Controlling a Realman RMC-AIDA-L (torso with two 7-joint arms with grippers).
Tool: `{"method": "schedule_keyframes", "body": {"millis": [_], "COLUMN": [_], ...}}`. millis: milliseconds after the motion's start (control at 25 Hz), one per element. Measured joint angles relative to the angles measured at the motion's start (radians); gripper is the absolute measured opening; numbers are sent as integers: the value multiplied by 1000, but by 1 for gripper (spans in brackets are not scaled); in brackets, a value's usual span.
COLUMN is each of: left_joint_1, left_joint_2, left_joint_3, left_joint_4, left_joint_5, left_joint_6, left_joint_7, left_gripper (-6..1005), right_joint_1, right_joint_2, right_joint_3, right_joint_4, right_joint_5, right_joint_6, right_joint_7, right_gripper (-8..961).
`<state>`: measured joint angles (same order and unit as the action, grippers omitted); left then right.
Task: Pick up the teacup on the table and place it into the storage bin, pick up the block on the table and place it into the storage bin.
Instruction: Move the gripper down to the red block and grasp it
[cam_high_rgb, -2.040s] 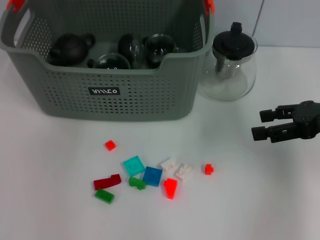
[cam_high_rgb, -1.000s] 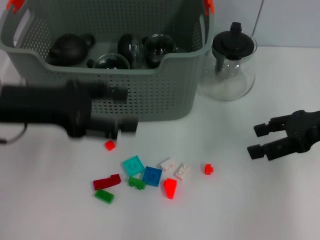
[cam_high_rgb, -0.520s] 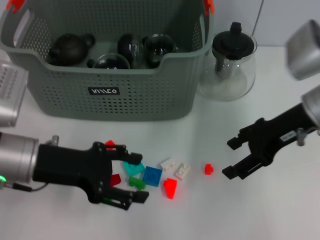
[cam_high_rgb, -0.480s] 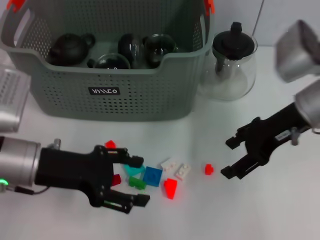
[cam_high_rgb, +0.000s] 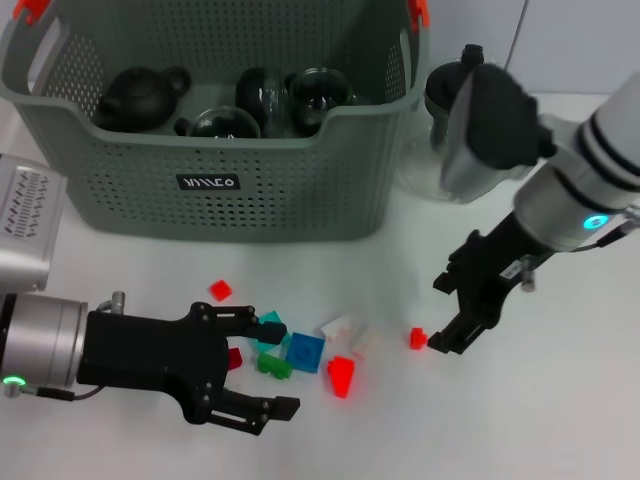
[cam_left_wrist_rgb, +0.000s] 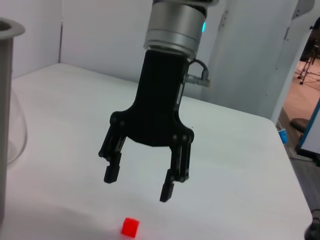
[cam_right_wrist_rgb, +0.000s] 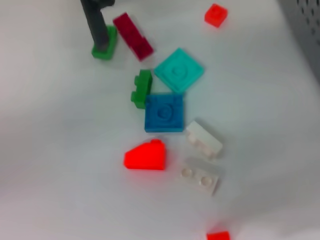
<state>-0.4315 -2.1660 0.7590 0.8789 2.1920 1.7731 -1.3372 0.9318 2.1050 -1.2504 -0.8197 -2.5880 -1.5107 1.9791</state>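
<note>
Several small blocks lie in front of the storage bin (cam_high_rgb: 230, 215): a blue block (cam_high_rgb: 305, 352), a red wedge (cam_high_rgb: 341, 376), white blocks (cam_high_rgb: 338, 327) and a small red block (cam_high_rgb: 417, 338). My left gripper (cam_high_rgb: 277, 365) is open low over the left end of this cluster, above a green block (cam_high_rgb: 272, 365). In the right wrist view one of its fingers (cam_right_wrist_rgb: 95, 22) shows in front of a light green block (cam_right_wrist_rgb: 104, 47). My right gripper (cam_high_rgb: 442, 312) is open just right of the small red block (cam_left_wrist_rgb: 129, 227). No teacup shows on the table.
Dark teapots (cam_high_rgb: 140, 95) and glass cups (cam_high_rgb: 318, 95) lie inside the bin. A glass teapot (cam_high_rgb: 440, 165) with a black lid stands right of the bin, partly behind my right arm. A lone red block (cam_high_rgb: 220, 290) lies near the bin's front.
My right gripper has moved left and now sits close beside the small red block, its wrist swung in front of the glass teapot. The left gripper has come in low over the blocks and opened wider.
</note>
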Motion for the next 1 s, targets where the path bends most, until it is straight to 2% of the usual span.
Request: {"method": "schedule_keyframes", "body": {"millis": [160,520,960,1000], "left_joint_1": [0,-6,-1,-1], "left_joint_2": [0,0,4,4], "left_joint_3": [-2,-7,-8,-9], "left_joint_4": [-2,-3,-24,-27], "left_joint_5": [-1,-6,-11,-11], "left_joint_6": [-17,-17,-41,-42], "left_joint_7": [0,2,3,3], "left_gripper": [877,877,877,877], "right_joint_1": [-2,-1,-5,-5], "right_joint_2": [3,5,6,6], "right_joint_3": [-106,-275,-344,-345], "right_joint_4": [4,44,55,55], "right_joint_5": [53,112,122,122], "right_joint_6": [54,162,204,204], "right_joint_7": [27,90,124,128], "right_gripper": [861,851,845,804]}}
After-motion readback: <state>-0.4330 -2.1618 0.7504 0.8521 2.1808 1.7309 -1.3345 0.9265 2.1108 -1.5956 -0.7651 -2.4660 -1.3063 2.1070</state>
